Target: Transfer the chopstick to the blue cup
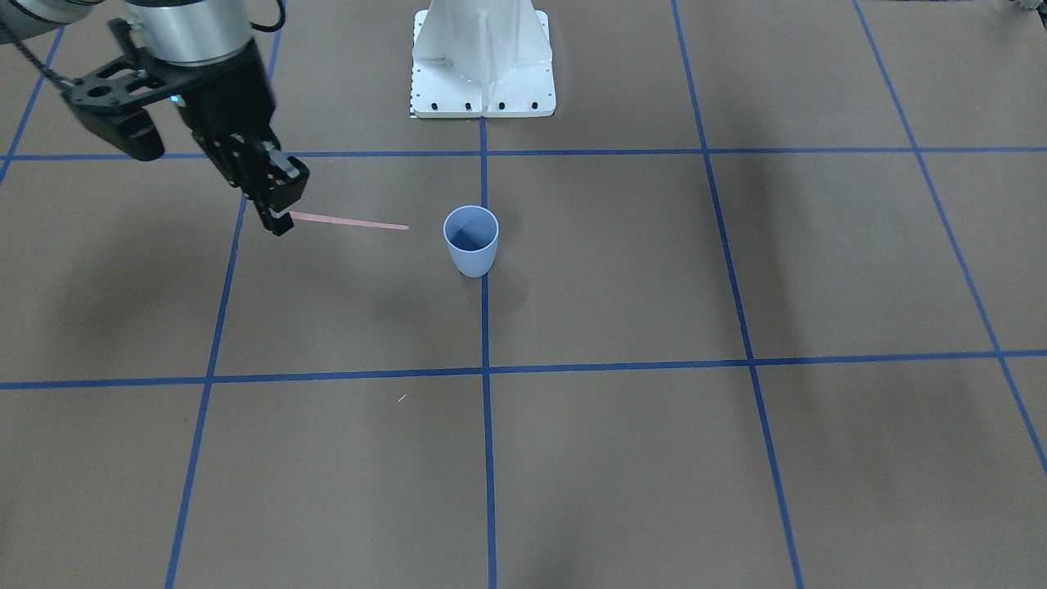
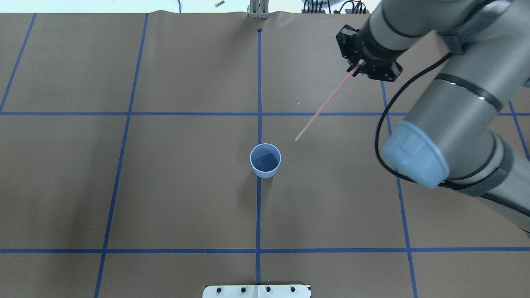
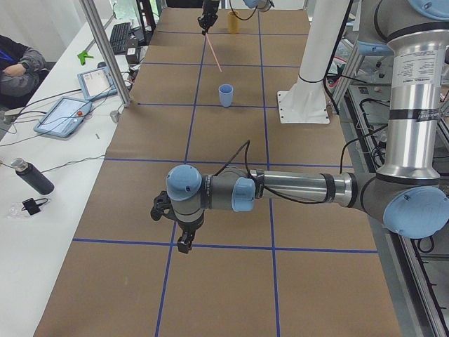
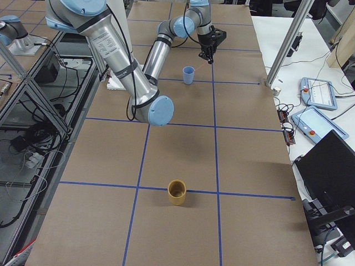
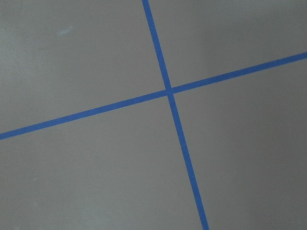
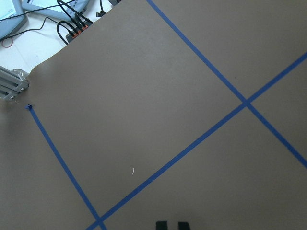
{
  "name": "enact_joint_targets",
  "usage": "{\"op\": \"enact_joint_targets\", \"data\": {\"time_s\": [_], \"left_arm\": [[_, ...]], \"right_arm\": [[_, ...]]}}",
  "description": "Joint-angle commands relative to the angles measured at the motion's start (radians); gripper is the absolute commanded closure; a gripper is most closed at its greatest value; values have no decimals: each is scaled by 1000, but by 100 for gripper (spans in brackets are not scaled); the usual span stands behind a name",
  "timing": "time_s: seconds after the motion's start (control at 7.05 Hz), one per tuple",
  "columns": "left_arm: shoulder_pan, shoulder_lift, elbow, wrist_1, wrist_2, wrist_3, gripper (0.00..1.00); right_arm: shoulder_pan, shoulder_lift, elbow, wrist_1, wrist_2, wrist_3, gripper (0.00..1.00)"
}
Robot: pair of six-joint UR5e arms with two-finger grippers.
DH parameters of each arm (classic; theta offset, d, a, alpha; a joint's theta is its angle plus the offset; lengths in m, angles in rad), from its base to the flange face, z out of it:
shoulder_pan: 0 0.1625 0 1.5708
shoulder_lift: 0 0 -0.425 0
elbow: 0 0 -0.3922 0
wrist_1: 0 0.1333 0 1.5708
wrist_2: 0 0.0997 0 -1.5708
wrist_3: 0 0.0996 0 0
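Pinching with right gripper [image 2: 359, 64] one end of pink chopstick [image 2: 325, 103]; carrying it aloft, slanted down toward blue cup [image 2: 265, 160], near but short of its rim. Judged mid-carry. Next: bring tip over cup's mouth, steepen, release. Left gripper is empty; cannot tell whether open or closed.

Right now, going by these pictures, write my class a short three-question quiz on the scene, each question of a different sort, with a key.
1. True or false: the chopstick already lies inside the blue cup.
2. Multiple choice: which of the robot's arms holds the chopstick? A. the left one. B. the one with the right gripper. C. neither.
3. Fill in: the blue cup stands ____, its opening facing up.

Key: 1 false; 2 B; 3 upright.
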Motion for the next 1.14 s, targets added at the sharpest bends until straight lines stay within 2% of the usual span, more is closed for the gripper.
{"op": "enact_joint_targets", "data": {"time_s": [0.0, 0.14, 0.85, 0.99], "left_arm": [[1, -2, 2, 0, -1, 0, 1], [1, -2, 2, 0, -1, 0, 1], [1, -2, 5, -4, -1, 0, 1], [1, -2, 5, -5, -1, 0, 1]], "right_arm": [[-86, 161, -105, -93, -64, 175, 100], [-124, 158, -112, -93, -113, 186, 100], [-224, 124, -162, -93, -201, 186, 100], [-232, 128, -168, -91, -202, 187, 83]]}}
